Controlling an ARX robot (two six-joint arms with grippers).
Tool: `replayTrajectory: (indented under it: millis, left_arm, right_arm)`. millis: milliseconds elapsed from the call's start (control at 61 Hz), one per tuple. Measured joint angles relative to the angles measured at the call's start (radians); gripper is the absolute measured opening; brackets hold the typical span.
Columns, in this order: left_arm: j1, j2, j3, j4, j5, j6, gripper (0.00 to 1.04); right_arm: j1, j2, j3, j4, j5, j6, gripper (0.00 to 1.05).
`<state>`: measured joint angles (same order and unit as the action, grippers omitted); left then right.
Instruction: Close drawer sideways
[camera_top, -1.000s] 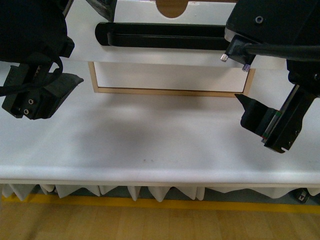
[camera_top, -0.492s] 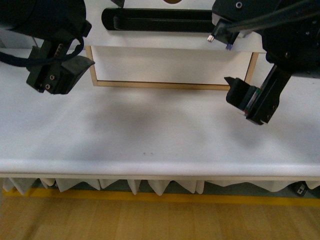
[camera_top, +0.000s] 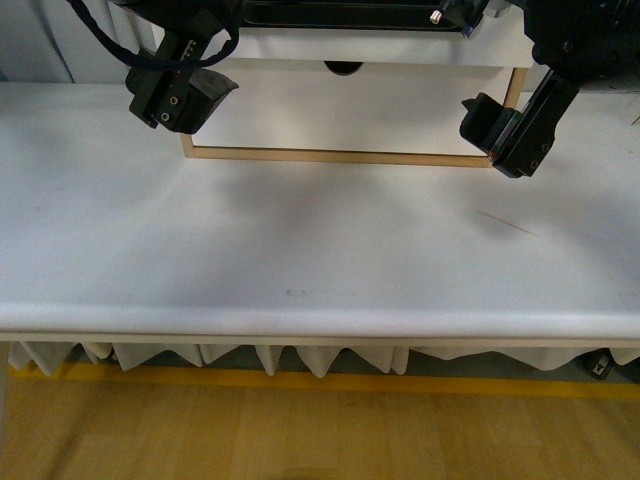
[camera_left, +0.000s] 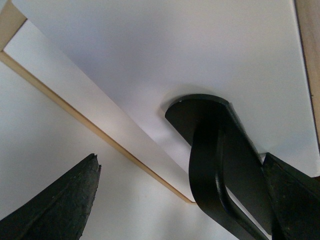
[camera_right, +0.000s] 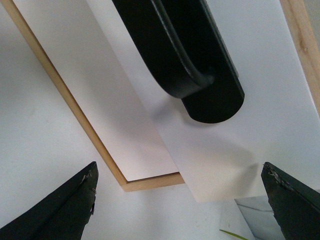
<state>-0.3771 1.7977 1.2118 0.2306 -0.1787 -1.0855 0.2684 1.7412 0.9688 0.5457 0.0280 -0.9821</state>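
Note:
The drawer (camera_top: 385, 47) has a white front and a long black bar handle (camera_top: 340, 12), cut off by the top of the front view. A semicircular notch (camera_top: 343, 67) shows just below its lower edge. It stands out from the light wood cabinet, over the table. My left gripper (camera_top: 185, 95) is open at the handle's left end, and my right gripper (camera_top: 508, 135) is open near the right end. In the left wrist view the handle's end (camera_left: 220, 160) lies between the open fingers of the left gripper (camera_left: 181, 159). In the right wrist view the right gripper (camera_right: 180, 167) is open below the handle (camera_right: 185, 55) and touches nothing.
A plain white drawer front (camera_top: 340, 110) without a handle sits in the wood frame (camera_top: 330, 156) below the drawer. The white table (camera_top: 300, 250) runs to its front edge near me. A thin straw-like sliver (camera_top: 505, 223) lies on it at the right.
Both grippers have moved away from me toward the cabinet and now flank the drawer. The handled drawer front shows higher in the picture than before.

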Motion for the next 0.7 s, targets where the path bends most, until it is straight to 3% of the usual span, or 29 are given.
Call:
replayTrajectory:
  millis: [705]
  left_arm:
    - [0.018, 0.11, 0.161, -0.054, 0.006, 0.0, 0.99]
  right_arm:
    - [-0.043, 0.141, 0.166, -0.035, -0.003, 0.002, 0.96]
